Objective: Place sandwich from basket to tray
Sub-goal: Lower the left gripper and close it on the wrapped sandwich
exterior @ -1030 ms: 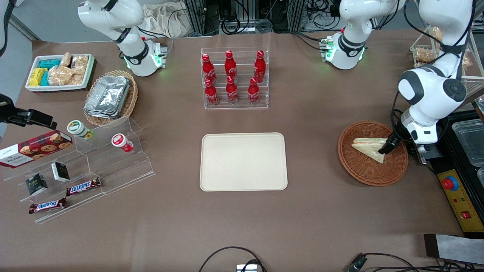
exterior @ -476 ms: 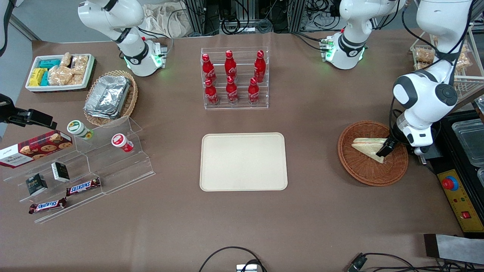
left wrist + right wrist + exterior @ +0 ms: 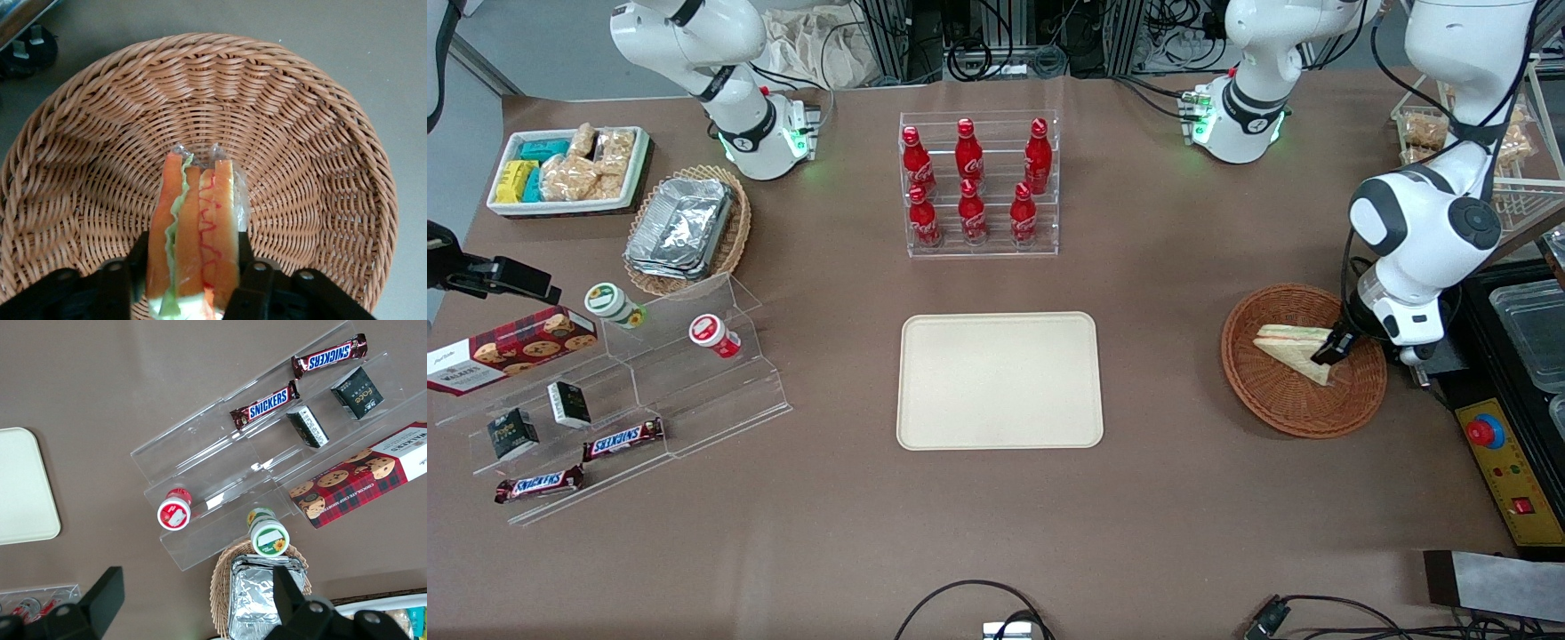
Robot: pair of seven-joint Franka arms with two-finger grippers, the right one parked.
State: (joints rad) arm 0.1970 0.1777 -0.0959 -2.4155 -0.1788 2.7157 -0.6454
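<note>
Wrist view is showing the gripper (image 3: 193, 280) straddling the sandwich (image 3: 197, 230), a black finger (image 3: 250, 283) pressing each bread face, so it is apparently clenching the wedge while it is still lying in the basket (image 3: 320, 167). Lifting it well is calling for a straight rise clear of the wicker rim before swinging toward the tray (image 3: 999, 380), which is sitting well apart toward the table's middle. Fingertips are showing beside the sandwich, but grip depth is staying uncertain.
</note>
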